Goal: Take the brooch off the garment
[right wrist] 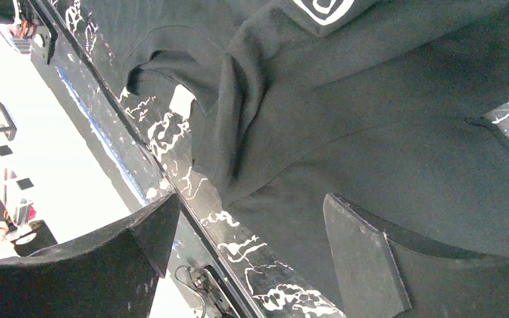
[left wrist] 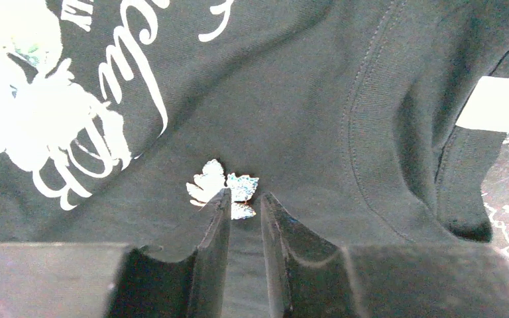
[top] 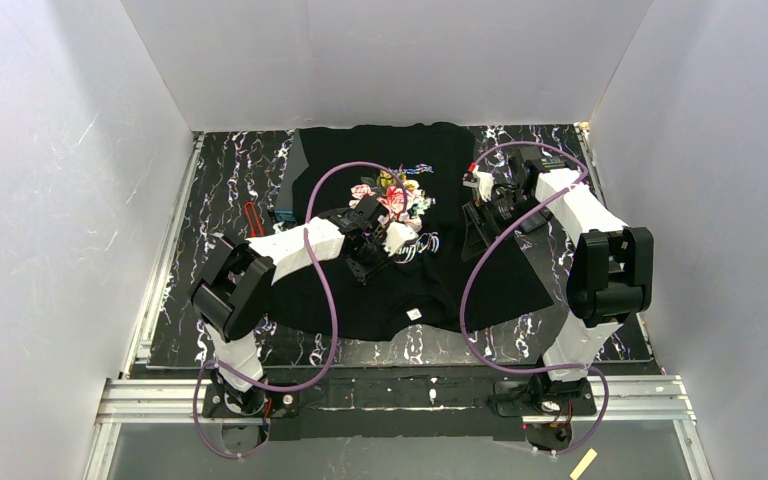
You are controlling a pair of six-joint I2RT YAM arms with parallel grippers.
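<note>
Two dark fingers of your left gripper (left wrist: 244, 196) fill the bottom of the left wrist view, drawn close together with only a narrow strip of fabric showing between them. Their tips sit on either side of the lower part of the brooch (left wrist: 207, 183), a small silver leaf-shaped pin. You cannot tell from this view whether the tips are actually pinching it.

The brooch is fixed to the chest of the garment (top: 450, 285), a black T-shirt spread flat on a black, white-veined table (top: 222, 200). The pin sits between the white cursive lettering (left wrist: 129, 83) and the ribbed collar (left wrist: 371, 172), to the right of the lettering's lower end in the wrist view. A white neck label (left wrist: 494, 104) shows inside the collar, off to the right. In the top view the shirt lies with its collar toward the arm bases, and the rose print (top: 397, 197) is in the middle of the chest, just beyond your left gripper.

Your right gripper (right wrist: 250, 199) is held over the shirt's sleeve side, well apart from the brooch. Its fingers are spread wide and grasp nothing, and wrinkled black cloth and the table edge show between them.
</note>
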